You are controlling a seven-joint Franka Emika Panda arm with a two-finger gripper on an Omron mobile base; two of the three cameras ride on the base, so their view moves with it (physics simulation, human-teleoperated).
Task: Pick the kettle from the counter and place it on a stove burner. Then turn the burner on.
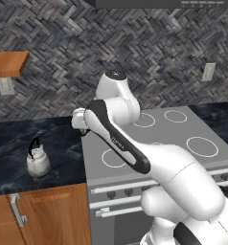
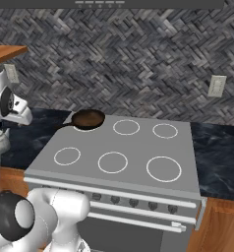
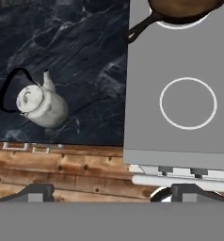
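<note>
The kettle (image 1: 38,162) is small, squat and silvery-white, with a domed lid, a short spout and a thin black arched handle. It stands upright on the desk (image 1: 20,143), near the front edge and well left of the stove (image 1: 183,129). From the hand camera, the kettle (image 3: 42,104) sits alone on the slab. The desk (image 3: 85,70) is black marble-look with pale veins, over orange-brown wooden cabinets. The stove (image 2: 133,162) is a flat grey cooktop marked with white rings, with dark knobs along its front.
</note>
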